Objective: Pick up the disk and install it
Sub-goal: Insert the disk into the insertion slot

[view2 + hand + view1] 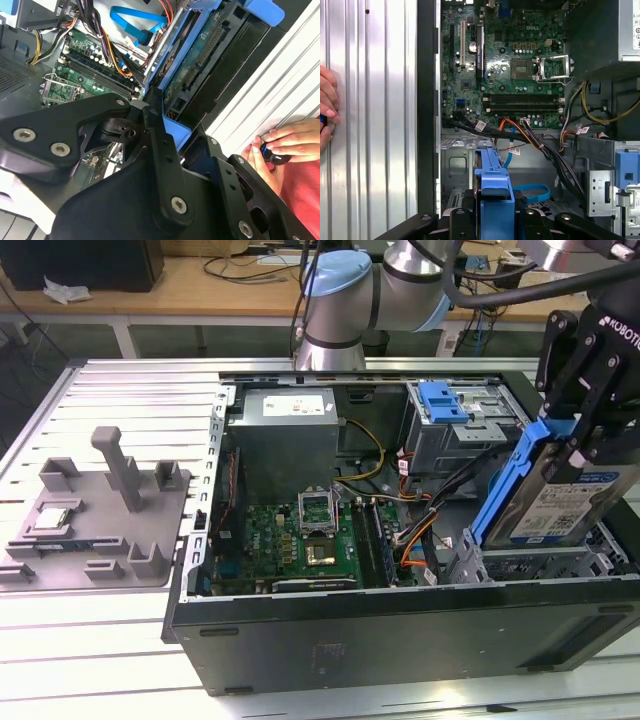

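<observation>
Hidden parts first: in the exterior view the arm and jaws run off the top and right edges, and the disk (565, 502) has its far corner cut by the frame. You can't see the jaw tips where they meet it. In the second wrist view black linkage covers the foreground, and you get the disk's underside (200, 65) with its circuit board. In the first wrist view the disk (495, 182) is edge-on, blue rail toward the camera, lower end cut off.

The jaws are closed on the disk, one finger on each side. It's held off the surface, tilted steeply, label facing the front, over the case's corner at the exterior view's right. Its lower end sits by the metal bay (520, 565); can't tell if they touch.

Room is tight: the bundle of cables (540, 140) runs just beside the bay, and the blue cable loop (535, 192) lies near the rail. The drive cage (450, 435) stands behind.

The open computer case (400, 625) lies on the slatted worktop (130, 400). In it are the motherboard (300, 530) and the power supply (285, 435).

The grey fixture tray (110, 540) sits at the exterior view's left, well apart, with a small chip (55, 519) in one pocket.

A person's hand (282, 142) rests on the worktop outside the case wall, fingers on a small dark object
</observation>
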`<action>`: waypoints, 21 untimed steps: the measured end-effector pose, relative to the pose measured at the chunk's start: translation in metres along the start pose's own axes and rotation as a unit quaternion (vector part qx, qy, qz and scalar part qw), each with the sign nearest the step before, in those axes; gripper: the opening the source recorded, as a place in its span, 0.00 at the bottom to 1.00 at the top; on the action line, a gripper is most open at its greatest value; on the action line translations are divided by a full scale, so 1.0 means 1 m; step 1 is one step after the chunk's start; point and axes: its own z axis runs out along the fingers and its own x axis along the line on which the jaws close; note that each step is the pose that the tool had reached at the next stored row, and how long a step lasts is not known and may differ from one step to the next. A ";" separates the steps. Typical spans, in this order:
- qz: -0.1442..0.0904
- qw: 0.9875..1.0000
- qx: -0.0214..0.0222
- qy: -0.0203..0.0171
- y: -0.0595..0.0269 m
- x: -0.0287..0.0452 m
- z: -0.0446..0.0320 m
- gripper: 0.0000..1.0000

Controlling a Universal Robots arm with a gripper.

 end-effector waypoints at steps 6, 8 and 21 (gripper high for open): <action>0.000 1.000 0.000 0.000 -0.0006 0.0001 0.0051 0.37; 0.000 1.000 0.000 0.000 -0.0007 0.0001 0.0062 0.37; 0.000 1.000 0.000 0.000 -0.0014 0.0002 0.0150 0.37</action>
